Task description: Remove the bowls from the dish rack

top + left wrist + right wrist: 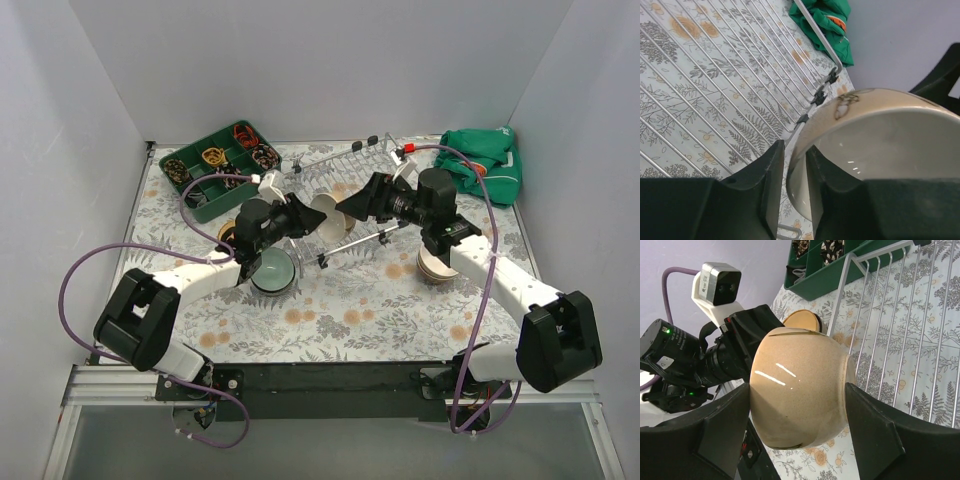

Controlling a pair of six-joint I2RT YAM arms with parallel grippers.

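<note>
The bowl (325, 212) hangs on its side over the near part of the rack (340, 178), between my two grippers. It is glazed ceramic, round, sandy beige outside with a fine speckle and a paler cream inside. The glaze throws back bright streaks of light.

My left gripper (796, 150) has its black fingers nearly together, closing on the thin rim with one finger inside the bowl and one just off the outer wall. My right gripper (797, 386) stands wide, its broad matte fingers on opposite sides of the bowl's belly, which fills the gap between them and touches both.

The rack is thin bright steel wire in long parallel bars, with a raised rim and small black clips along one edge. It lies flat on a mat (330, 310) printed with ferns and orange flowers.

Just near of the left gripper a mint bowl (272, 270) sits upright on the mat. A short stack (435, 265) of beige bowls stands on the right, beside my right arm.

At far left is a green plastic tray (208, 198) with compartments, and at far right lies a crumpled green cloth (485, 165).
</note>
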